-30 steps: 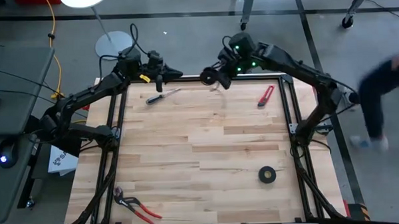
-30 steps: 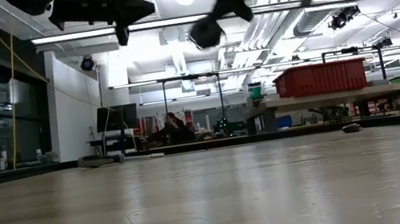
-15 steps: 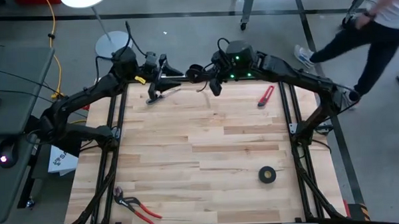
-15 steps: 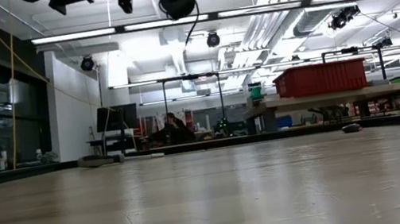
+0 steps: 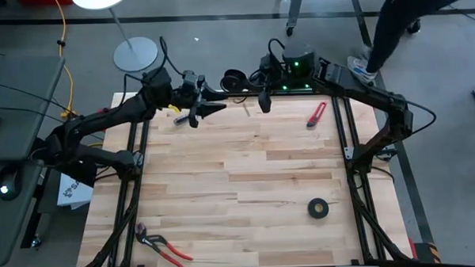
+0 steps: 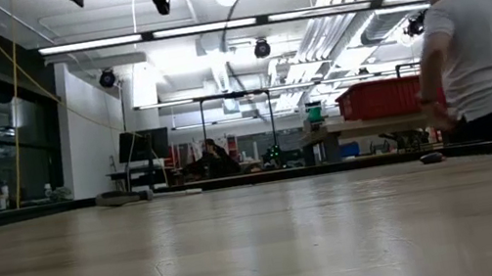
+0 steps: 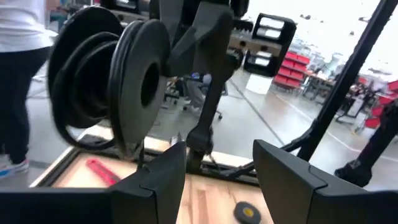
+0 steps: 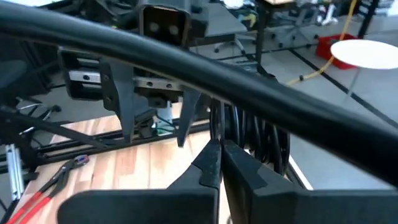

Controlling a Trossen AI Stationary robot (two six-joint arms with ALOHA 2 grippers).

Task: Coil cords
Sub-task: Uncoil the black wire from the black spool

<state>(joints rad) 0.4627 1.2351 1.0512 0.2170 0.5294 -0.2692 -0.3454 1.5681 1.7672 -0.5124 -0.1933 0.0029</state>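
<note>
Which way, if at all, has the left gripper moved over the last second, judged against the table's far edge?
Yes. In the high view the left gripper has moved rightward along the table's far edge and now sits closer to the coiled black cable held by the right gripper.

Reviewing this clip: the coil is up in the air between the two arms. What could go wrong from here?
1. Only the right gripper appears to pinch the coiled cord, above the table's far edge; a slip could drop it off the table or loosen the loops.
2. The loose tail hangs near the open left gripper and may snag.
3. A person stands close behind the table.
</note>
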